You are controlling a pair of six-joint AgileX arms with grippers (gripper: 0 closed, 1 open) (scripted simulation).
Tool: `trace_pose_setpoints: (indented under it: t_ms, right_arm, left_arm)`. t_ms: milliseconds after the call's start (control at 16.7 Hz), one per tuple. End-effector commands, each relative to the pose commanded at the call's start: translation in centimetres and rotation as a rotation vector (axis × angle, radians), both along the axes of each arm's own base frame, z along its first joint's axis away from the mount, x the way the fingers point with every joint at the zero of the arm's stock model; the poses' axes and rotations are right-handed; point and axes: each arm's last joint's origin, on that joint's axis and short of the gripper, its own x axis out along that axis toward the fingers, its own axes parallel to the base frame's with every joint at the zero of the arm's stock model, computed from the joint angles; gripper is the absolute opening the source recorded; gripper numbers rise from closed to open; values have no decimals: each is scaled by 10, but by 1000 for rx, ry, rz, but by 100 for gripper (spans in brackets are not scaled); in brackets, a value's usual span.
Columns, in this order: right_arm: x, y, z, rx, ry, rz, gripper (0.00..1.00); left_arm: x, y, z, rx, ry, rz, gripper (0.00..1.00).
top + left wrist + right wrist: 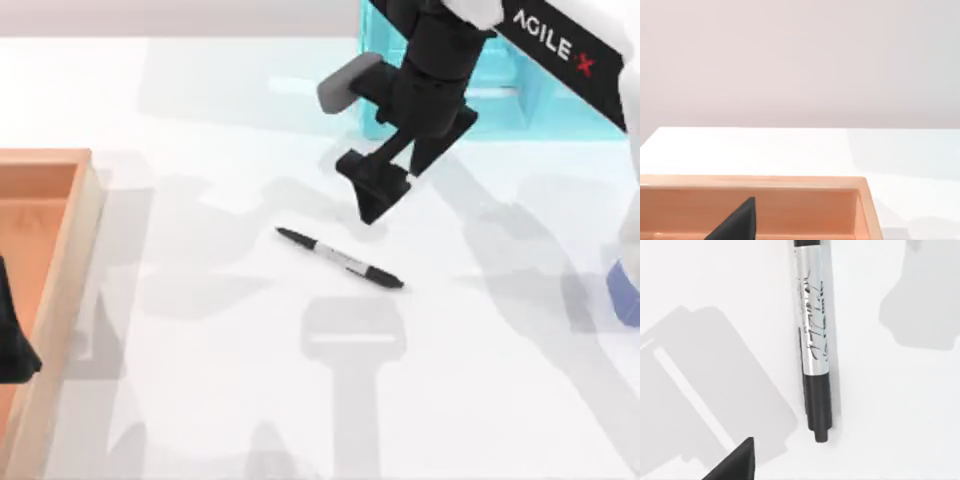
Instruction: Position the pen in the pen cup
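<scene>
Near the frame's centre, the pen (pixel 340 258) lies flat on the smooth white desk (pixel 200 300), slim, black, with a glossy silver band. My right fingers (pixel 375 195) hang just above it, empty; whether they're parted, I cannot tell. My left fingers (pixel 15 345) sit parked over the wooden tray (pixel 60 250)

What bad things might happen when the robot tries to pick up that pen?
1. The pen is thin and lies flat on the table, slanted. The right hand hangs just above it and might pinch badly, so the pen could roll away or slip.
2. The pen cup sits at the table's right edge, barely in the picture, so the drop might miss.
</scene>
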Motion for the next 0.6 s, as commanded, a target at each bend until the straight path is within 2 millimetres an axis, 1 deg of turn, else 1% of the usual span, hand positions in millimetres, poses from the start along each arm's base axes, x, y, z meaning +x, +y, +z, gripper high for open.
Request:
trace_pose_setpoints:
  t_ms: [120,240,600]
  right_arm:
    - [-4,17,-9,5,13,49,100]
    - [-6,25,-14,7,19,74,100]
    - [-5,24,-15,6,19,70,100]
  left_arm:
    - [0,0,0,0,0,0,100]
    - [0,0,0,0,0,0,100]
    - [0,0,0,0,0,0,100]
